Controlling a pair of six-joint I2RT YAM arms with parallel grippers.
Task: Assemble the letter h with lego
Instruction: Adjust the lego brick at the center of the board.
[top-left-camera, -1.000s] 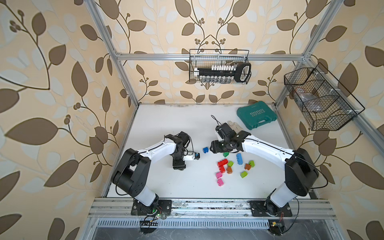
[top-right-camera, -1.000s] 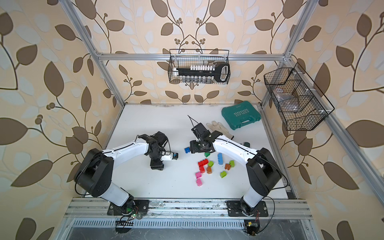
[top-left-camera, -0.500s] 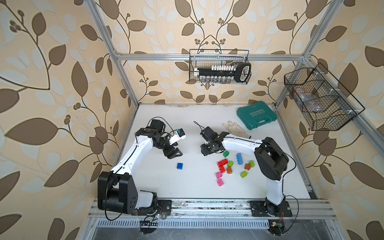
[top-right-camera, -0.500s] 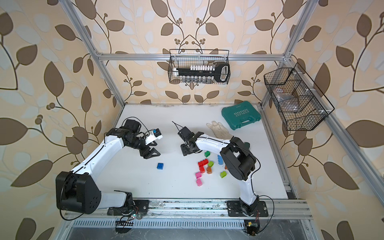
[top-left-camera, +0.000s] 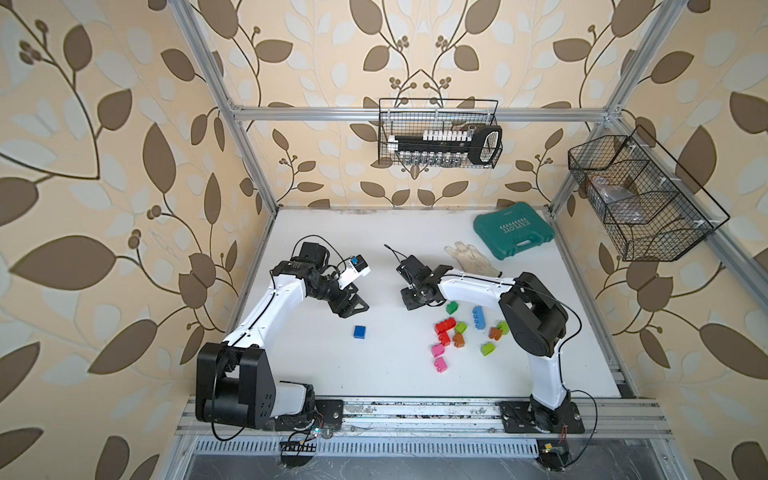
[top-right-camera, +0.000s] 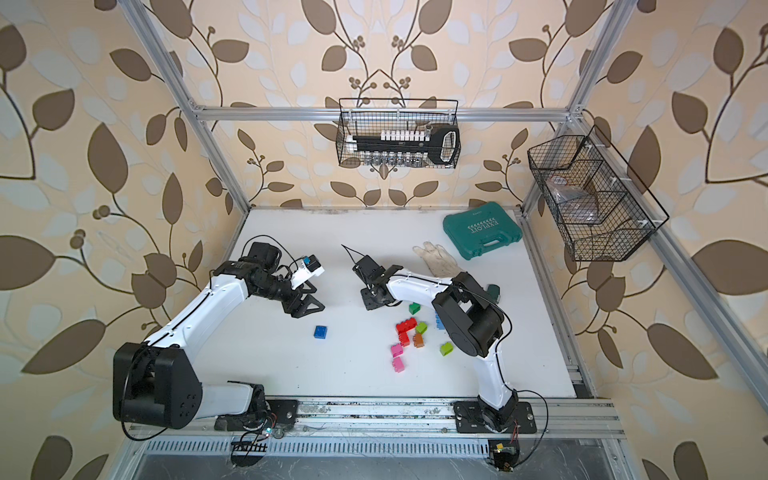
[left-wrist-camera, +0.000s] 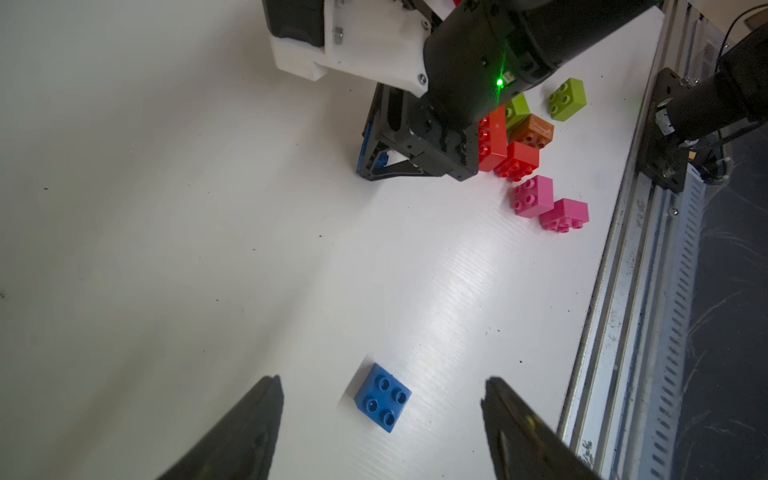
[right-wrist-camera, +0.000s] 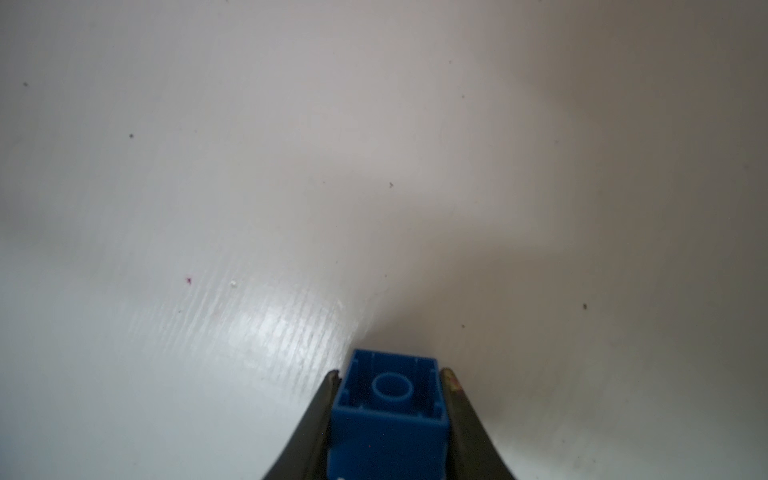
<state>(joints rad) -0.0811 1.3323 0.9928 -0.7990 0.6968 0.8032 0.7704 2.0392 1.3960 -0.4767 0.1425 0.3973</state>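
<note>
Brick heap (top-left-camera: 445, 327): loose, at 3 o'clock of the lone blue brick (top-left-camera: 360, 331); a sweeping arm could scatter it.
Left gripper (top-left-camera: 352, 306): jaws spread, empty, at 11 o'clock of that brick; unbraced, the brick may skid.
Right gripper (right-wrist-camera: 390, 376): clamps the held blue brick (right-wrist-camera: 388, 411) near its tips; it may twist loose when pressed.

A blue brick (left-wrist-camera: 382, 397) lies studs up on the table (left-wrist-camera: 166, 249), showing between the left hand's (left-wrist-camera: 382, 381) 2 spread fingers (left-wrist-camera: 253, 419)

The left arm (top-left-camera: 266, 309) reached forward, its left gripper (left-wrist-camera: 380, 384) spread wide and empty. The right arm (top-left-camera: 473, 286) stretched inward; the right gripper (right-wrist-camera: 390, 374) pinched a blue brick (right-wrist-camera: 388, 419) between its fingers.
</note>
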